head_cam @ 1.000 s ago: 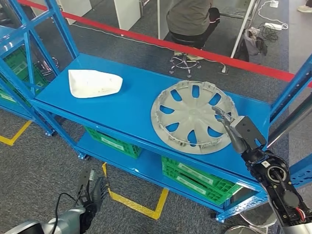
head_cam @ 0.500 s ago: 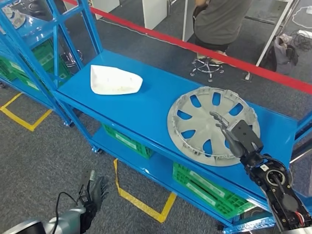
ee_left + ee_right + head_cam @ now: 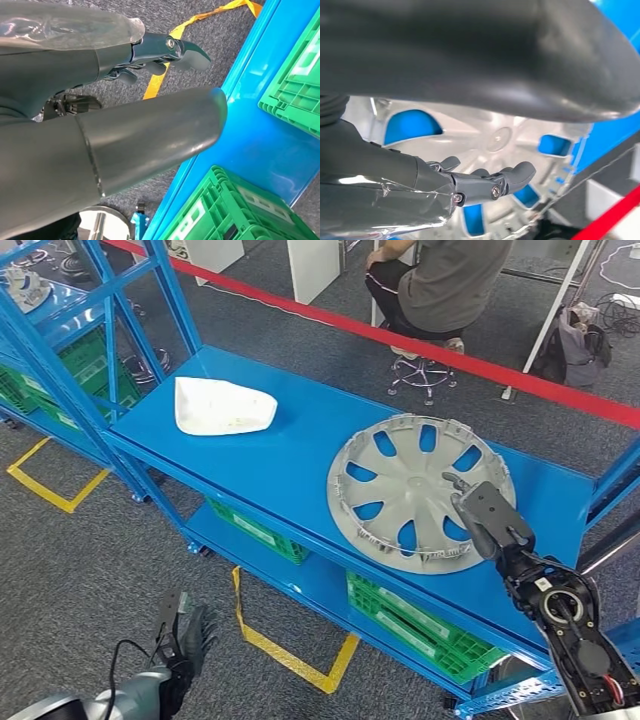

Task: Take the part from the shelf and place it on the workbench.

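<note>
hubcap [image 3: 420, 489], silver-grey with spoke-shaped cutouts showing blue through them, lies flat on the top deck of the blue shelf [image 3: 302, 455], toward the robot's right side of that deck. the right hand [image 3: 483, 515] reaches over the hubcap's near-right rim; in the right wrist view its fingers [image 3: 508, 177] are stretched out over the disc with a gap to the thumb above, and nothing is clasped between them. whether the fingertips touch the plastic cannot be told. the left hand [image 3: 185, 640] hangs low by the floor, fingers loosely apart and holding nothing; in the left wrist view its fingers [image 3: 177, 50] point past the shelf's lower edge.

a white plastic panel [image 3: 223, 406] lies flat on the same deck, well apart from the hubcap, toward the left end. under the deck, green crates [image 3: 411, 615] sit on the lower level. the floor is dark grey carpet [image 3: 75, 570] marked with yellow tape [image 3: 290, 660] in angled lines. a red strip [image 3: 453, 352] is strung above the floor behind the shelf. beyond it a person [image 3: 441, 280] in a grey top sits on a stool with a chrome wheeled base [image 3: 423, 375]; cables and a dark bag [image 3: 577, 335] lie near white table legs.
</note>
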